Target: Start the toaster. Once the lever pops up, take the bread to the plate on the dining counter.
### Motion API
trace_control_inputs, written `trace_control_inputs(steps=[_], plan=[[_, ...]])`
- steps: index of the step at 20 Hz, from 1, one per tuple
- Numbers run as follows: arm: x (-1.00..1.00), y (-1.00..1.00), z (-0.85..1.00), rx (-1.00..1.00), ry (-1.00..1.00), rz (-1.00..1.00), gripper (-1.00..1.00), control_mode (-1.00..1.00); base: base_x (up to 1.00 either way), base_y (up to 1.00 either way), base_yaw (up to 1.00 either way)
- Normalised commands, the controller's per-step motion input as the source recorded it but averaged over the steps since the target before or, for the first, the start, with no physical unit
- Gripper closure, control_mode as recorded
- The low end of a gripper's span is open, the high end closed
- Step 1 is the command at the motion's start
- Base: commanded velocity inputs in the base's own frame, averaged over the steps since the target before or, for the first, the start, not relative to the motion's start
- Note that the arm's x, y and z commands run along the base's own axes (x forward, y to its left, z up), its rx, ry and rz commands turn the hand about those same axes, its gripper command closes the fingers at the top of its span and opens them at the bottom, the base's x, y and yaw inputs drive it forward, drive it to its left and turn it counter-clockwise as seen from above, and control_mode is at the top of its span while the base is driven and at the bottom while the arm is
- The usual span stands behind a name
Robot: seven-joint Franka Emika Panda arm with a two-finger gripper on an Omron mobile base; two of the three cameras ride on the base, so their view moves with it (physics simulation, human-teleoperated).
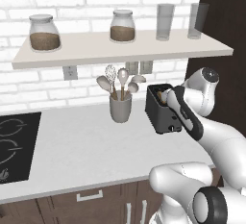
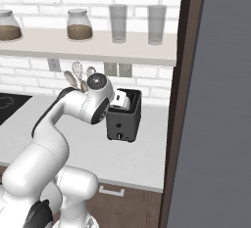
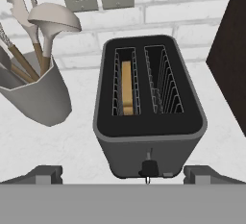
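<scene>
White counter, black two-slot toaster (image 3: 146, 122)

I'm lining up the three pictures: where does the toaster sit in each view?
Left base view: toaster right of centre, beside the arm.
Right base view: centre, just right of the arm's wrist.
Hand view: centre, seen from above.
Shared landmark: grey utensil cup to its left.

One toaster (image 3: 146, 103) with two slots, and one bread (image 3: 127, 88) slice standing in the left slot. One grey cup (image 1: 120, 107) left of the toaster, holding about four utensils (image 1: 116, 80). On the far shelf (image 1: 120, 50), two jars (image 1: 44, 32) to the left and two glasses (image 1: 165, 22) to the right. One wall outlet and two light switches. One cooktop (image 1: 17, 143) at far left, and a few cabinet handles near.
</scene>
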Motion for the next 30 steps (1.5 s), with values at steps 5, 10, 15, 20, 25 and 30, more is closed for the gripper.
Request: trace_control_inputs(steps=[5,10,15,20,25,30], plan=[[0.00,0.00,0.00,0.00,0.00,0.00,-1.00,-1.00,0.00,0.00,0.00],[0.00,0.00,0.00,0.00,0.00,0.00,-1.00,-1.00,0.00,0.00,0.00],[0.00,0.00,0.00,0.00,0.00,0.00,-1.00,-1.00,0.00,0.00,0.00],[0.00,0.00,0.00,0.00,0.00,0.00,-1.00,-1.00,0.00,0.00,0.00],[0.00,0.00,0.00,0.00,0.00,0.00,-1.00,-1.00,0.00,0.00,0.00],[0.00,0.00,0.00,0.00,0.00,0.00,-1.00,-1.00,0.00,0.00,0.00]])
